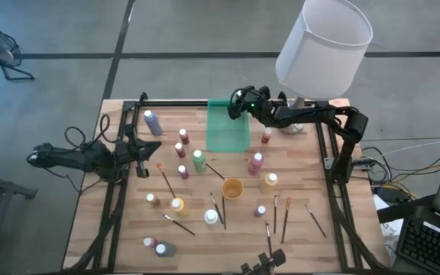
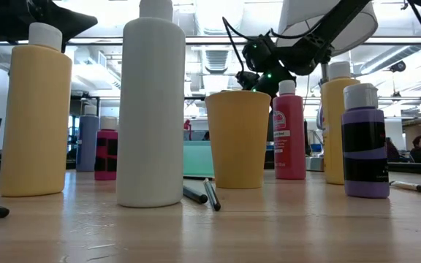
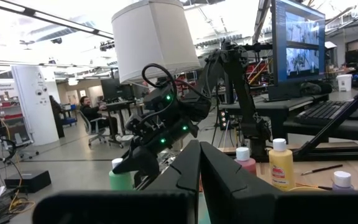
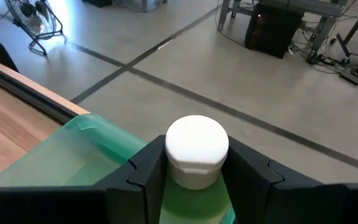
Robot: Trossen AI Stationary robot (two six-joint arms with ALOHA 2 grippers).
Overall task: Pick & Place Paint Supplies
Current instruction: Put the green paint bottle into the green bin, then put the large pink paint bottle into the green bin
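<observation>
My right gripper (image 1: pixel 236 102) (image 4: pixel 197 171) hangs over the far end of the translucent green tray (image 1: pixel 228 131) (image 4: pixel 67 158), shut on a green paint bottle with a white cap (image 4: pixel 197 142). My left gripper (image 1: pixel 140 159) waits shut near the table's left edge, touching nothing. Other paint bottles stand upright on the wood: green (image 1: pixel 198 160), pink (image 1: pixel 257 163), yellow (image 1: pixel 270 181), red (image 1: pixel 266 136), purple (image 1: pixel 152 122). Dark-handled brushes (image 1: pixel 218 209) lie flat near the near edge. My right gripper pinches the green bottle just under its white cap (image 4: pixel 196 177), one finger on each side. The fingers (image 4: pixel 148 171) reach in from the table's right. The bottle stands upright, its green body (image 4: pixel 194 208) below the fingers, over the tray; its base is hidden.
An orange-yellow cup (image 1: pixel 232 188) (image 2: pixel 238 139) stands mid-table among bottles. A white lampshade (image 1: pixel 325 44) rises at the far right corner. Black frame rails (image 1: pixel 113 198) run along the left and right table edges. More brushes (image 1: pixel 315 220) lie toward the near right.
</observation>
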